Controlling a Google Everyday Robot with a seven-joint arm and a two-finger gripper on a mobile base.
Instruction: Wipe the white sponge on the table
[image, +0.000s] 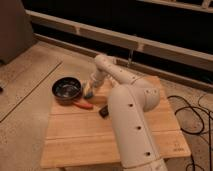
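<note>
the sponge (90, 90) is left of the centre of the frame, at the far left part of the table (75, 145), just beside the right rim of the dark bowl (66, 90). it shows as a small pale block standing more upright than flat, its long axis going roughly up and down in the frame. the gripper (92, 86) is right on it, coming from the upper right, so for you the sponge is directly under the tip, not to any side. whether the gripper is holding it or only sits over it, i cannot tell.

below the sponge an orange carrot-like thing (83, 104) lies on the planks, near it, and a black bar (104, 112) lies further right, partly behind the arm (131, 115). i judge the wipe has little free way to the left or down.

the arm rises from the bottom of the frame, bends at the big white elbow near the centre, then reaches up and left and turns down to the sponge.
</note>
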